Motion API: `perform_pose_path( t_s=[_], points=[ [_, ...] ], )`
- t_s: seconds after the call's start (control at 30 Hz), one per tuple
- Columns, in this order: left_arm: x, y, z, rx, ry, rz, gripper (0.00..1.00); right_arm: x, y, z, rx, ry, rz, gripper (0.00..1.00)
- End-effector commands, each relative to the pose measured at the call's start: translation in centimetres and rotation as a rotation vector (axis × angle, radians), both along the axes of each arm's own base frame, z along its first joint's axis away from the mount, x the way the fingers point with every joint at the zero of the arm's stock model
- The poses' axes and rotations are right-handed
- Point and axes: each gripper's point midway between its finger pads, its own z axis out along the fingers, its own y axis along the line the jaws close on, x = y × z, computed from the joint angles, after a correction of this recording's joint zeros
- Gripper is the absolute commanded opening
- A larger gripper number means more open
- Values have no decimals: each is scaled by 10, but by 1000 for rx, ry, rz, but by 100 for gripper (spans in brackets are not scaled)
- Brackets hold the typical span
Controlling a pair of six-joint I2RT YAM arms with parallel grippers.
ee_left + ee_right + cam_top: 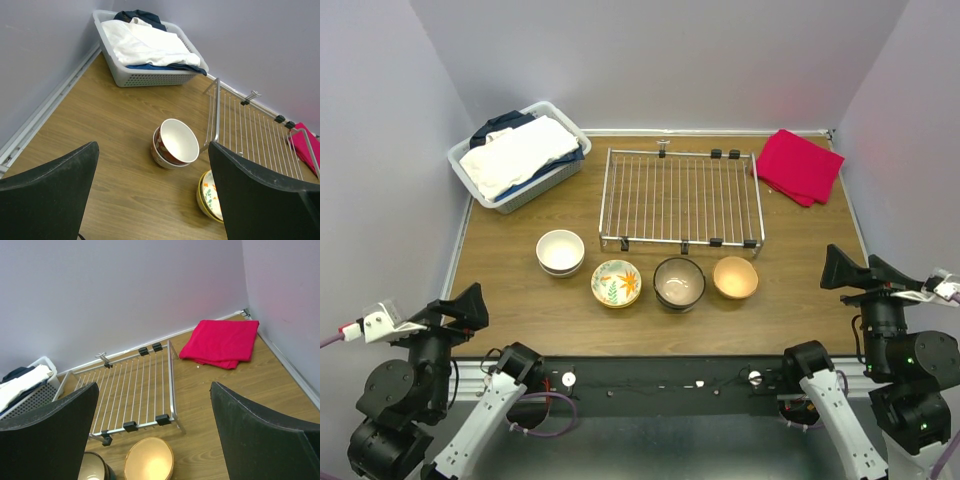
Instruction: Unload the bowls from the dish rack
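Both splayed and empty, left gripper [465,308] and right gripper [855,272] flank the row of bowls [617,283] lying just near of the bare dish rack [680,197].

Brown wood-grain table [520,300]: smooth laminate, faint sheen. Silver wire dish rack [680,195] by the far edge: bright bare metal, small black plastic clips [734,154]. Small round ceramic bowls [561,250] toward the near edge: glazed, glossy. White perforated plastic basket [530,192], far-left corner, holds soft white and navy cloth [515,155]. Folded red cloth [800,165], far-right corner: matt
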Motion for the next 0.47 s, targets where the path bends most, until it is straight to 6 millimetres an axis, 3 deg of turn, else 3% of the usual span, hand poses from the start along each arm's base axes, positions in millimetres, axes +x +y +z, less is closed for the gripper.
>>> perform_pose_path(
  t_s=[0.0, 0.43],
  points=[
    [-11, 8, -5, -41, 1, 30, 99, -4, 3, -7, -20, 13, 25, 100],
    [-9, 10, -7, -52, 23, 50, 99, -3, 8, -9, -20, 5, 50, 100]
  ],
)
